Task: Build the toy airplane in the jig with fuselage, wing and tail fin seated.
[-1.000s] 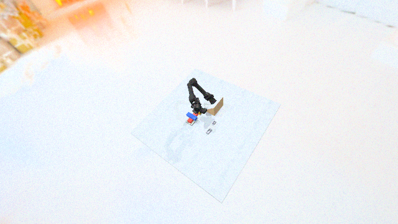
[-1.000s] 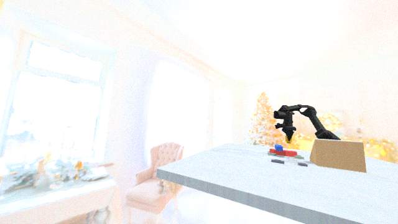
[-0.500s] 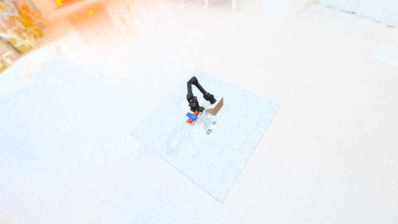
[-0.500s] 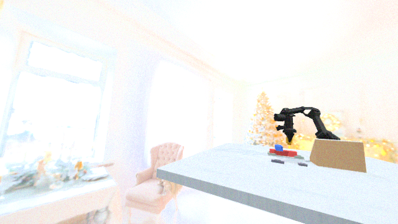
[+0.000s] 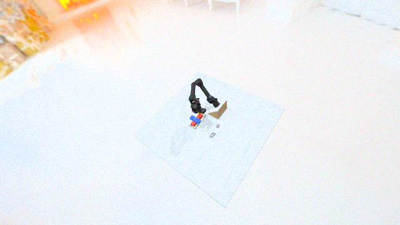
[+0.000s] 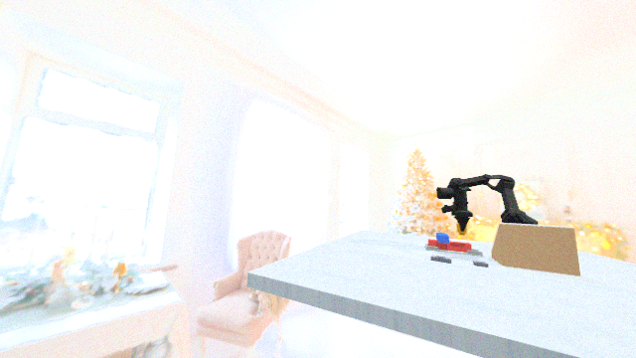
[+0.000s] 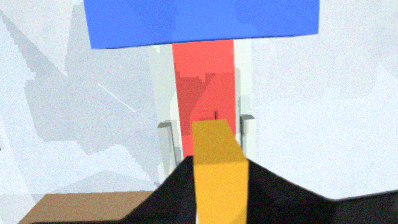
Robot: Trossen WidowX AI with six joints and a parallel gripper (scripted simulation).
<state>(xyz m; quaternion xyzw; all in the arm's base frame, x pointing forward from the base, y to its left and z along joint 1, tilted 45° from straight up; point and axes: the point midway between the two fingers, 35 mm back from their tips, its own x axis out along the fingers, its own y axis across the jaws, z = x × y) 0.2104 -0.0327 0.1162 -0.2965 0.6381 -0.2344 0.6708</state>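
The red fuselage [image 7: 202, 75] [image 5: 199, 116] [image 6: 454, 245] lies in the white cradle [image 7: 161, 75] [image 6: 473, 253]. The blue wing [image 7: 200, 20] [image 5: 195, 119] [image 6: 442, 238] sits across it. My gripper [image 7: 211, 161] [image 5: 201, 111] [image 6: 463, 229] is shut on the yellow tail fin [image 7: 219, 155]. It holds the fin a little above the tail end of the fuselage, just short of the small dark socket. Whether the fin's tab touches the fuselage is hidden by the fin itself.
A brown cardboard screen [image 5: 220, 110] [image 6: 537, 249] [image 7: 85, 207] stands beside the arm's base on the pale table [image 5: 219, 162] [image 6: 397, 288]. Two small grey part holders, one larger [image 5: 212, 135] [image 6: 440, 259] and one smaller [image 5: 217, 125] [image 6: 480, 264], lie in front of the cradle.
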